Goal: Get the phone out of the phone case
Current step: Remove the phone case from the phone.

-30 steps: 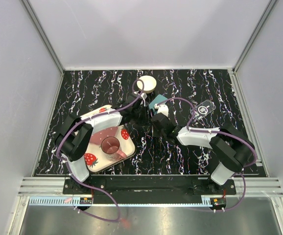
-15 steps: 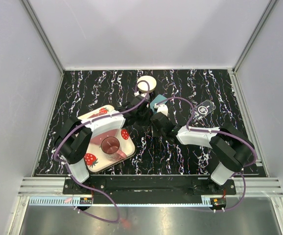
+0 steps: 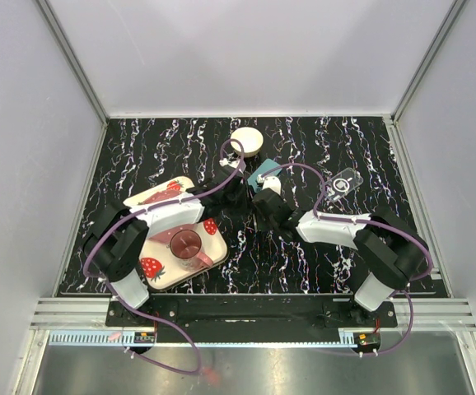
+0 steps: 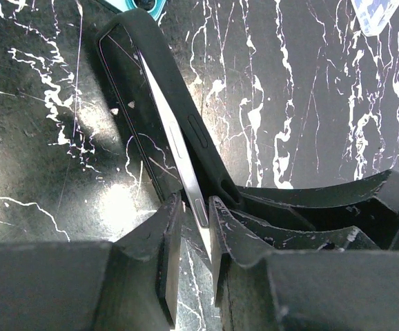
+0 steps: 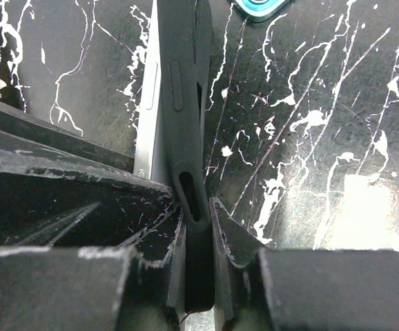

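Note:
The phone (image 4: 132, 114) stands on its edge on the black marbled table, its silver side rail showing. The black phone case (image 4: 186, 110) is peeled off one long side and bows away from it. My left gripper (image 4: 194, 238) is shut on the phone's near end. My right gripper (image 5: 196, 227) is shut on the case's (image 5: 186, 62) rim, beside the phone's grey side (image 5: 146, 96). In the top view the left gripper (image 3: 240, 200) and the right gripper (image 3: 263, 206) meet at the table's middle, and the arms hide the phone there.
A teal object (image 3: 263, 172) lies just beyond the grippers, with a white round lid (image 3: 246, 141) behind it. A clear plastic piece (image 3: 347, 181) lies to the right. A strawberry tray (image 3: 157, 267) with a pink cup (image 3: 187, 243) sits at the left.
My left arm has shifted a little down and to the left, with its gripper staying at the phone. My right arm has hardly moved.

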You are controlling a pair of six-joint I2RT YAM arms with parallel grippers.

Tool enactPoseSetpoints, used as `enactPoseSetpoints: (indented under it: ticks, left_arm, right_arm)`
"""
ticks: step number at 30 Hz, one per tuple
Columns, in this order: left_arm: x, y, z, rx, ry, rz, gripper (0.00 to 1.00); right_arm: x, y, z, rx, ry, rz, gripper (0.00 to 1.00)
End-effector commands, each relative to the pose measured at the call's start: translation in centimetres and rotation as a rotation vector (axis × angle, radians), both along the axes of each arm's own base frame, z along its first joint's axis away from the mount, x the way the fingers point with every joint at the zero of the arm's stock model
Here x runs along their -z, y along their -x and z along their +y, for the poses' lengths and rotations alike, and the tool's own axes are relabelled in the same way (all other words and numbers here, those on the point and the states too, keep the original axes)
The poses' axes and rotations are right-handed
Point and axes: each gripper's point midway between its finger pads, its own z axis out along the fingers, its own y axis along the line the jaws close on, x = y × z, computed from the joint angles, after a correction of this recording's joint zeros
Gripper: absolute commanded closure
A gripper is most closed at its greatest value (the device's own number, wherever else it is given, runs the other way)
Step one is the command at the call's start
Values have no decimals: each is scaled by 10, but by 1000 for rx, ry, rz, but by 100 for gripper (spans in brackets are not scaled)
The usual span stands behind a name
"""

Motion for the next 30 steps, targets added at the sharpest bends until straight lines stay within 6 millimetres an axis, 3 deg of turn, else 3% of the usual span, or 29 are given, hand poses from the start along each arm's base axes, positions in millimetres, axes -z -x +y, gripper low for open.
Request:
enactPoseSetpoints:
  ticks: [1,11,16,22,25,30]
  left_arm:
    - [30,99,22,175,-80,341,79]
    - [0,96,16,140,20,332,85]
    - [-8,58,41,-67,-52,211,70]
    - [-26,38,53,-125,-151,89,60]
    - [-25,38,48,-105,-141,104,59]
    - [-30,40,19,-76,31,124,59]
  right_arm:
    - [-40,-32,3,95,-91,-109,100]
    - [-40,-32,-1,108,-92,-117,100]
    - [-41,-31,-2,109,-92,-119,100]
    - [-45,-31,-6,115,-84,-131,100]
    - [-45,-31,-6,116,-85,-133,100]
    - [-43,-30,-5,117,-94,-127,100]
